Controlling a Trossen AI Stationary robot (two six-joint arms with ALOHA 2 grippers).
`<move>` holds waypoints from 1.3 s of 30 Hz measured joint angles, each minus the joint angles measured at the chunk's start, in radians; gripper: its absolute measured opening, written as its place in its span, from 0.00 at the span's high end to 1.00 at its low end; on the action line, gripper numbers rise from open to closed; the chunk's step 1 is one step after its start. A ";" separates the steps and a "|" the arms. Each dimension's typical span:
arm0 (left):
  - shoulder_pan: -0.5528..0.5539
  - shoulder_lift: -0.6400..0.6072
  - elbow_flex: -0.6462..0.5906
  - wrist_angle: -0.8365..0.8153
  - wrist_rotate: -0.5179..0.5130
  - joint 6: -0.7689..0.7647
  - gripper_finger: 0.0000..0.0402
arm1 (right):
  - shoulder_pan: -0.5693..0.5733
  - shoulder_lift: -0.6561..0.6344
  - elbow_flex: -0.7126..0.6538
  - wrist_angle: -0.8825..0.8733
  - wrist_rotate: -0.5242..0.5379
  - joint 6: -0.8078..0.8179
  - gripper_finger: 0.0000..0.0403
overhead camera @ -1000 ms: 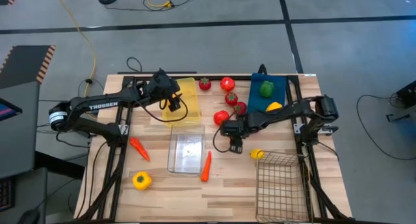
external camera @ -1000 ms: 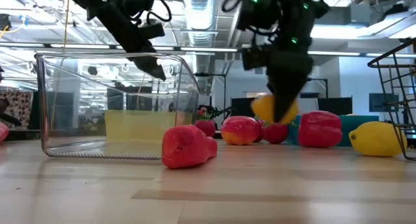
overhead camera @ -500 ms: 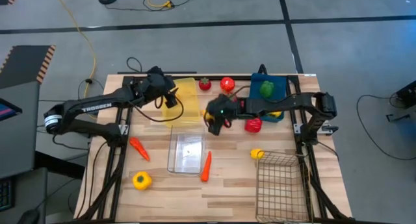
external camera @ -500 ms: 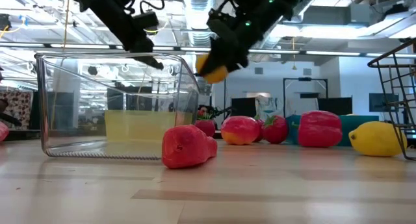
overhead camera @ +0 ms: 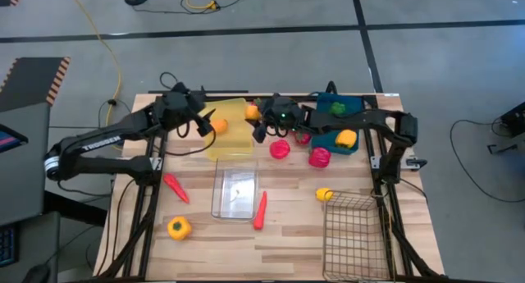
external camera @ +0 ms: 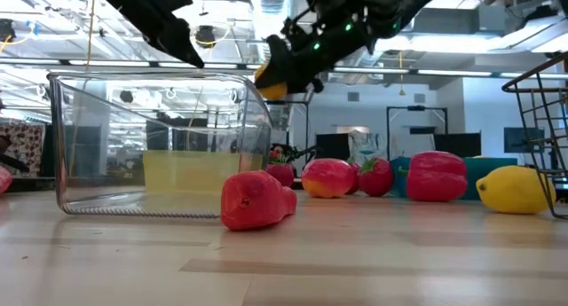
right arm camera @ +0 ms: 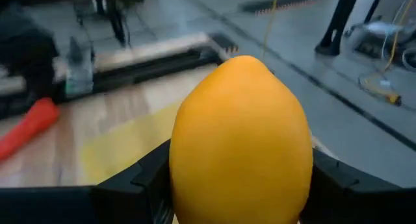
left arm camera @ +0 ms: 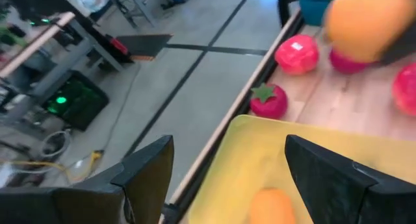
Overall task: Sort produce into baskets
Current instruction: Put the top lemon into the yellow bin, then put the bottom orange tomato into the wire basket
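My right gripper (overhead camera: 259,124) is shut on an orange fruit (overhead camera: 252,111), high above the far right part of the translucent yellow bin (overhead camera: 234,139). The fruit fills the right wrist view (right arm camera: 240,143) and shows in the low view (external camera: 273,79). My left gripper (overhead camera: 197,120) is open and empty over the bin's left side. In its wrist view (left arm camera: 240,178) the bin (left arm camera: 305,152) lies below, with another orange piece (left arm camera: 273,208) on its floor. That piece also shows in the high view (overhead camera: 219,125). My right gripper pinches the orange fruit by two opposite sides (right arm camera: 185,165) between its two fingers. The fingers (right arm camera: 130,185) come from the table's right, slanting down. The fruit is lifted clear, well above the yellow bin.
The clear bin (overhead camera: 235,193) stands mid-table and the wire basket (overhead camera: 353,234) at the near right. The blue bin (overhead camera: 326,129) holds a green and a yellow pepper. Red produce (overhead camera: 280,148) lies beside it. A lemon (overhead camera: 325,194), two carrots (overhead camera: 175,186) and a yellow pepper (overhead camera: 179,227) lie nearer.
My right gripper has risen from the table near the lemon and carried the orange fruit toward the far left, to above the yellow bin. My left gripper has drawn back out of the yellow bin toward the table's left edge, uncovering an orange piece in the bin.
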 joint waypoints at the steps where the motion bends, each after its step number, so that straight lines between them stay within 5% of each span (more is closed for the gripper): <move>1: 0.000 -0.008 0.000 -0.011 0.009 -0.012 0.30 | -0.004 0.016 0.002 0.036 0.000 0.003 0.35; 12: -0.004 -0.020 0.000 -0.042 0.044 -0.048 0.30 | -0.018 0.209 0.013 0.377 -0.010 0.003 0.34; 29: -0.009 -0.020 0.000 -0.057 0.078 -0.048 0.30 | 0.001 0.392 0.168 0.372 -0.028 0.013 0.33; 39: -0.009 -0.020 0.000 -0.067 0.078 -0.047 0.30 | 0.001 0.384 0.174 0.354 -0.028 0.011 0.16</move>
